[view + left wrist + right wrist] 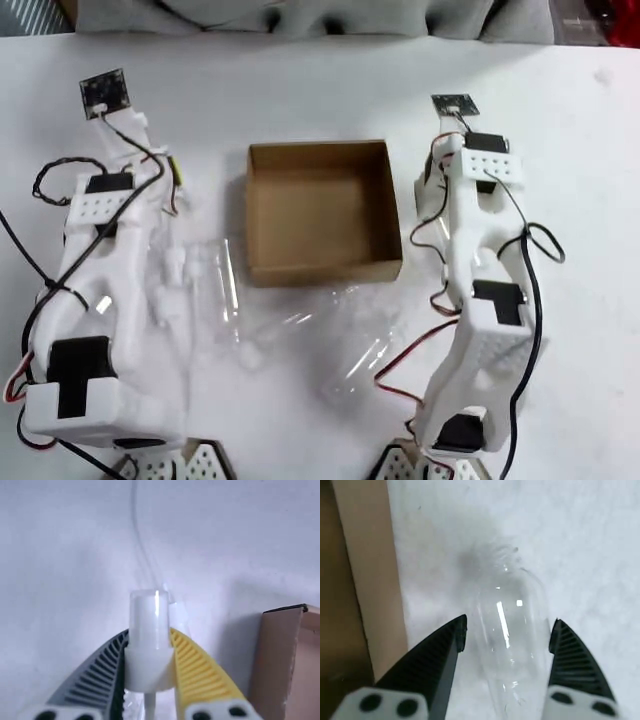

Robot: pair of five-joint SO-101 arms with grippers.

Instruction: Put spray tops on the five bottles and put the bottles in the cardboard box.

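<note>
Roughly at the middle of the white table [300,80] sat the open cardboard box [325,271], with one arm on each side of it. The left arm [95,290] stood to the left of the box and the right arm [480,290] to its right.

The left gripper [148,639] was closed on a white spray top [146,611]. Its grey finger and its yellow finger [197,667] pressed the flared collar from either side, and the cap end pointed away from the claw. A thin white stem [151,706] ran from the collar back between the fingers. A corner of the box [280,665] showed just to the right of this gripper.

The right gripper [509,624] was spread wide. Its two black fingers [442,650] stood on either side of a clear bottle [512,655] and neither finger touched it. That bottle lay on its side on the table, just to the right of the box's outer wall [367,570], and I could not tell whether it touched the cardboard.

On the near side of the box, more clear bottles [208,282] lay flat on the table. Their outlines were too faint to count. Small white pieces [172,272] lay between them and the left arm, and I could not make out their shape.
</note>
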